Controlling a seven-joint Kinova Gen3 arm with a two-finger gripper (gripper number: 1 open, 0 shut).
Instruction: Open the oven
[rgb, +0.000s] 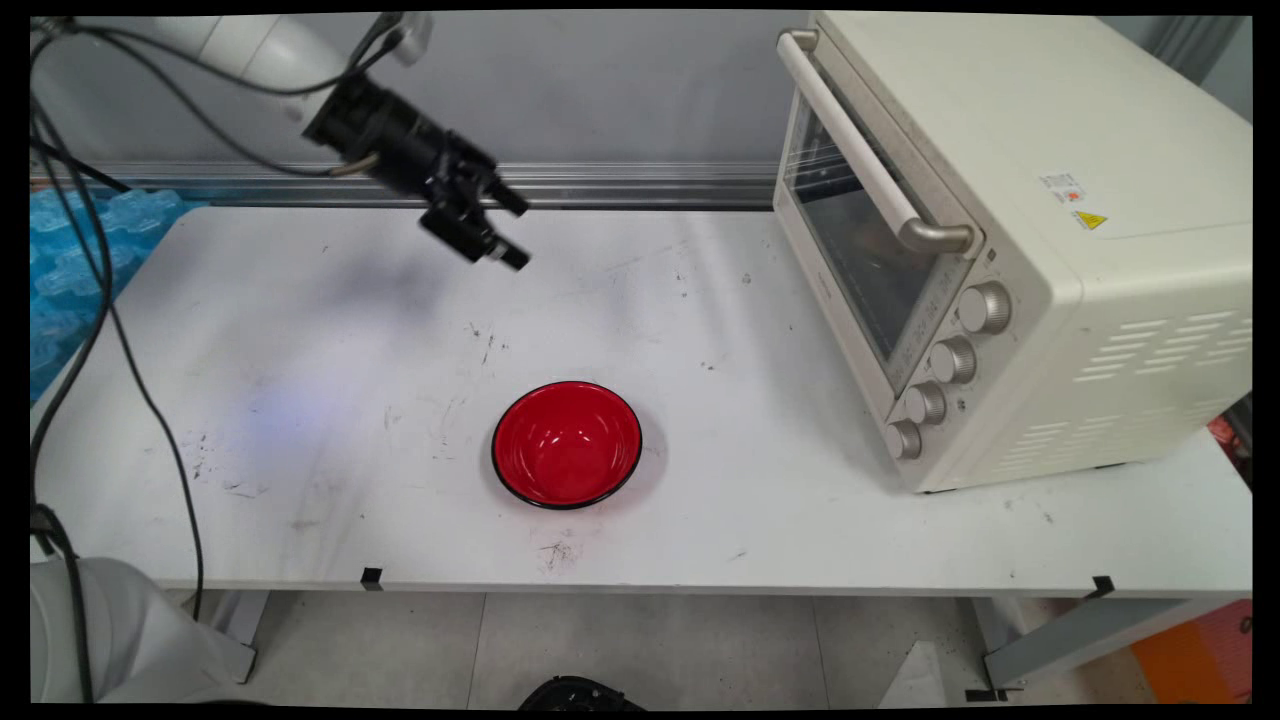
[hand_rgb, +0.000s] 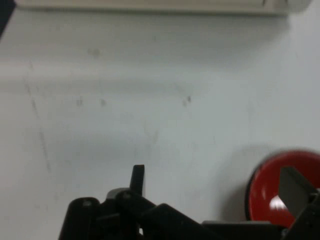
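Up over the back-left of the surface (rgb: 300, 420), our hand (rgb: 512, 232) hovers with fingers apart, holding nothing. Closest thing is the red bowl (rgb: 566, 443), well below it mid-surface, with the toaster oven (rgb: 1010, 240) shut on the right.

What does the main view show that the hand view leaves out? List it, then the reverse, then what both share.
Only the main view shows the cream toaster oven's glass door, metal handle and four knobs, the hanging black cables and the floor. Only the hand view shows the fingers close up, spread apart. Both show the round red bowl with a black rim, empty, the scuffed white table and the black two-finger gripper.
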